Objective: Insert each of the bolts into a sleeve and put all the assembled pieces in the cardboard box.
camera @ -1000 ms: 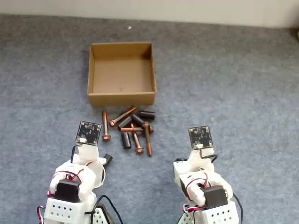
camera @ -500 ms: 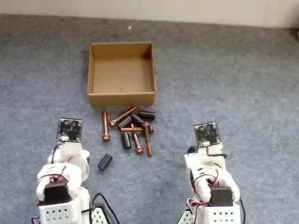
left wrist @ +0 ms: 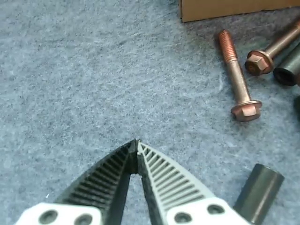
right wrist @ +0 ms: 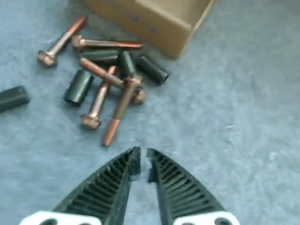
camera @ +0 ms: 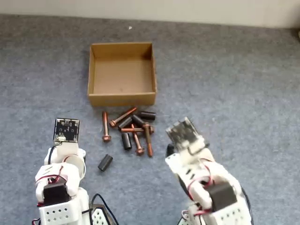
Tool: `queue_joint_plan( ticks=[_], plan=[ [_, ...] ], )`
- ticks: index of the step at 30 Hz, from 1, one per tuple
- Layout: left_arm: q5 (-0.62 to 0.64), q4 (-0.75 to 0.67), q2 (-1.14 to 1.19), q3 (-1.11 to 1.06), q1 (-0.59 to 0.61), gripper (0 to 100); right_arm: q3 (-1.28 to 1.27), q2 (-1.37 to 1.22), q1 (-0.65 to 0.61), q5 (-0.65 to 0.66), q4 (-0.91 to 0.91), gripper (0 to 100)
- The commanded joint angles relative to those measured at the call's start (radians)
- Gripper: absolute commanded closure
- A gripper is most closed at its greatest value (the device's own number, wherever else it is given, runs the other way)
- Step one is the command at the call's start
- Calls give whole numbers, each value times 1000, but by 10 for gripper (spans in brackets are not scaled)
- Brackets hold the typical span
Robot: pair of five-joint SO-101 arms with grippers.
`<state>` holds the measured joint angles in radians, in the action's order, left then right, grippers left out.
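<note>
Copper bolts (camera: 148, 140) and black sleeves (camera: 126, 140) are lying jumbled on the grey table (camera: 243, 84), just in front of the cardboard box (camera: 122, 99). A lone sleeve (camera: 105, 162) is lying apart, near the left pincer (left wrist: 137, 143), whose fingers are pressing together. The right pincer (right wrist: 143, 157) is hovering near the pile, slightly spread.

We see a grey carpeted table (camera: 234, 84) carrying an open brown cardboard box (camera: 122, 99), and copper-coloured metal bolts (camera: 105, 126) heaped with black cylindrical sleeves (camera: 146, 115) (one sleeve (camera: 105, 162) lies apart).
</note>
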<state>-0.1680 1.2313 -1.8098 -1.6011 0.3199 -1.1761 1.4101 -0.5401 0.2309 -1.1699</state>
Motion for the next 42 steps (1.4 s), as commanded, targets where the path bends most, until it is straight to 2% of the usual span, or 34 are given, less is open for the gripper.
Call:
queue_joint_plan(
  ticks=[1, 7, 9, 13, 15, 21, 31, 42],
  plan=[
    [-12, -20, -5, 12, 19, 992, 213, -331, -81, -144, 18, 881],
    [-11, -34, -5, 13, 71, 973, 476, -722, -214, -273, 19, 868],
    [-6, -32, -5, 12, 90, 918, 544, -822, -254, -305, 19, 868],
    [137, -28, -5, 12, 130, 802, 642, -990, -308, -358, 36, 868],
    [163, -28, -5, 12, 147, 772, 670, -1053, -325, -385, 93, 868],
    [163, -28, -5, 12, 150, 779, 682, -1218, -383, -407, 266, 868],
    [163, -31, -5, 4, 143, 779, 771, -1471, -387, -408, 295, 868],
    [163, -28, -5, 2, 143, 779, 823, -1598, -346, -407, 331, 870]
  ],
)
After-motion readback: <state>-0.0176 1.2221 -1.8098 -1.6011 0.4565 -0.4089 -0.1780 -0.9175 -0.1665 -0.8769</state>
